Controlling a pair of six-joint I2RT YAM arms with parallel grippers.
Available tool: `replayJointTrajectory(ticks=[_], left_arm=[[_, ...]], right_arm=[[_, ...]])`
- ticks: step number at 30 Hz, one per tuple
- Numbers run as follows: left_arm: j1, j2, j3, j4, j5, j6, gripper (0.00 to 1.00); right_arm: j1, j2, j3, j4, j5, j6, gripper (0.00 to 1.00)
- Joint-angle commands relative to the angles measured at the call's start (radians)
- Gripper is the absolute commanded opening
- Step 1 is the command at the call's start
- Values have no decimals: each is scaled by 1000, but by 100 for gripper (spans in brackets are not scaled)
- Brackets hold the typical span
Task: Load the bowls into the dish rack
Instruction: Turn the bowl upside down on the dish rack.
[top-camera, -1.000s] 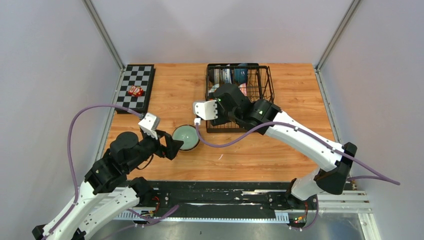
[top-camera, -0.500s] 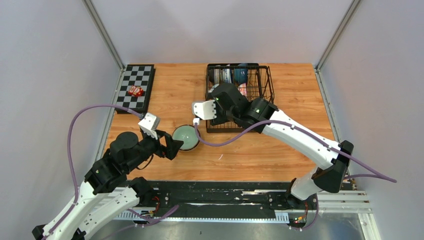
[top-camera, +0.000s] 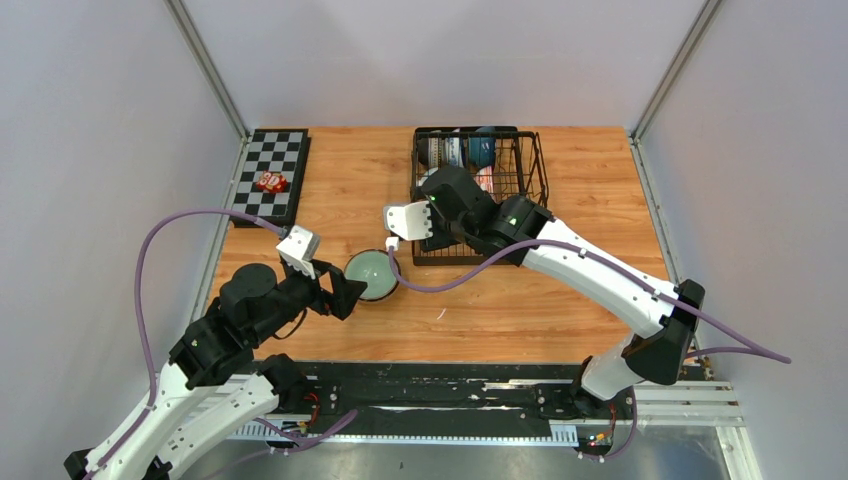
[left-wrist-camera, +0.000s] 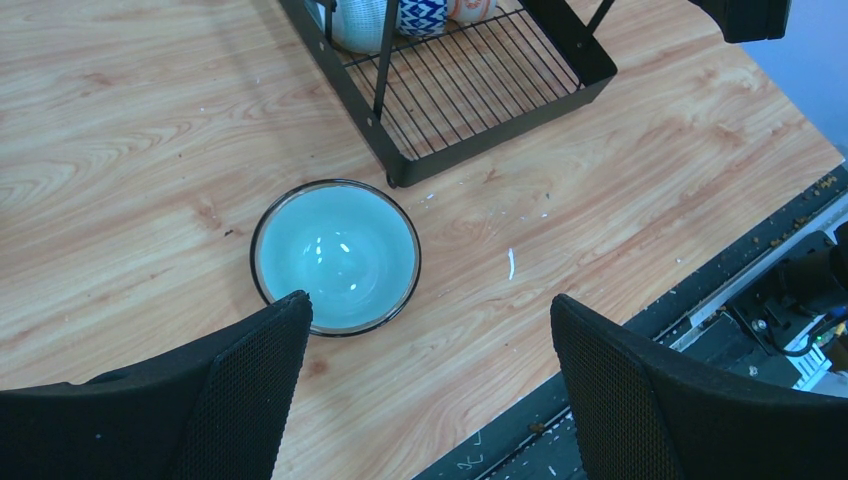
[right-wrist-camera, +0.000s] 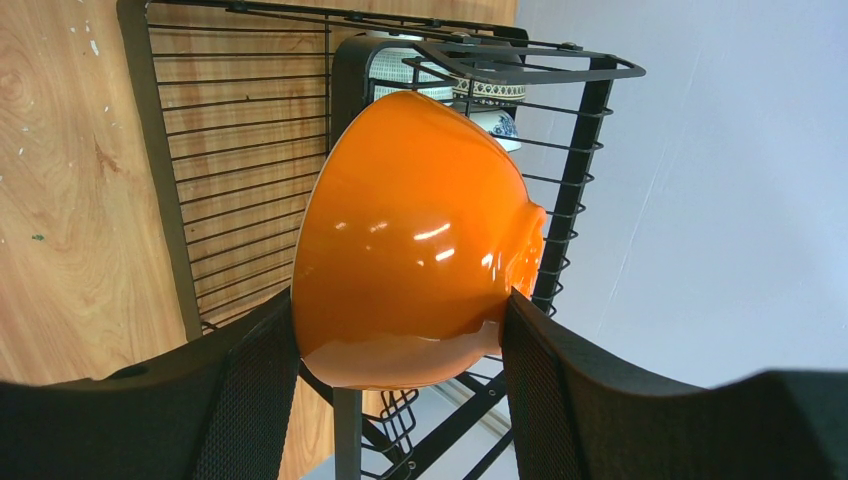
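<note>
Now, the glossy orange ceramic bowl (right-wrist-camera: 415, 240) sits tipped on its side between the two black mesh-padded fingers (right-wrist-camera: 250, 400) of the right gripper (right-wrist-camera: 400, 300). One pad presses its rim side and the other presses near its foot ring, so the jaws are clamped on it. It hangs above the open floor of the black wire dish rack (top-camera: 541, 170), clear of the wires and toward the rack's near end. Its outside faces the wrist camera.

The left gripper (left-wrist-camera: 430, 300) hovers above the wooden table (top-camera: 350, 190) just off the rack's near left corner, with its fingers spread wide and nothing between them. The pale green round bowl with a dark rim (left-wrist-camera: 335, 255) stands upright on the table beside that same corner, close to the rack but not touching it. In the left wrist view it lies under the tip of one finger (left-wrist-camera: 250, 380), off to that side of the gap and not centred in it. That finger does not touch the rim.

By count there is one rack. At its far end the left wrist view shows three bowls standing on edge in a row: a pale cream one (left-wrist-camera: 358, 22), a blue-and-white patterned one (left-wrist-camera: 425, 14) and an orange-patterned one (left-wrist-camera: 470, 8). Well to the left of the rack lies one black-and-white checkerboard (top-camera: 285, 150) with one small red angular thing with white marks (top-camera: 271, 182) on it. With the orange and the green, that makes five bowls, with more in the rack.
</note>
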Motion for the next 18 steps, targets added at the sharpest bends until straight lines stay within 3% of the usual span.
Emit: replayJointTrajectory(ticks=[1, 5, 18], left_arm=[[1, -7, -9, -2, -5, 7, 90], [1, -8, -9, -3, -9, 6, 90], [0, -8, -9, -5, -15, 7, 91]], right_arm=[[-13, 1, -7, -7, 6, -12, 41], [-13, -5, -15, -7, 5, -7, 48], [-10, -26, -30, -18, -16, 16, 60]])
